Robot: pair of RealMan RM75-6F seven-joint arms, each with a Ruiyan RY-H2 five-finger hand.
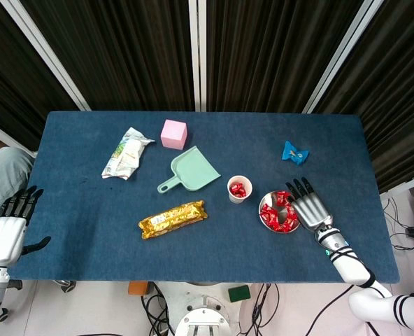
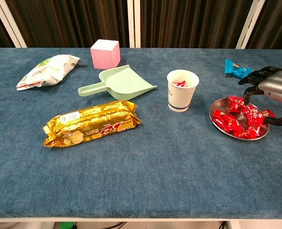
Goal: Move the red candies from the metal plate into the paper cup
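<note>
Several red candies [image 2: 239, 118] lie in the metal plate [image 2: 219, 124] at the right of the table, also seen as red candies [image 1: 278, 212] on the plate [image 1: 266, 204] in the head view. The white paper cup [image 2: 182, 90] stands upright just left of the plate, with red candy inside; in the head view the cup [image 1: 239, 189] shows the candy too. My right hand [image 2: 274, 88] hovers at the plate's right edge, fingers spread and pointing left, nearly level, over the candies, holding nothing; the same hand [image 1: 310, 208] shows from above. My left hand [image 1: 6, 229] rests off the table's left edge, fingers apart.
A green dustpan [image 2: 118, 83], a pink cube [image 2: 105, 53], a gold snack pack [image 2: 91, 122] and a crumpled white-green bag [image 2: 46, 70] lie left of the cup. A blue wrapped sweet [image 2: 236, 67] sits behind the plate.
</note>
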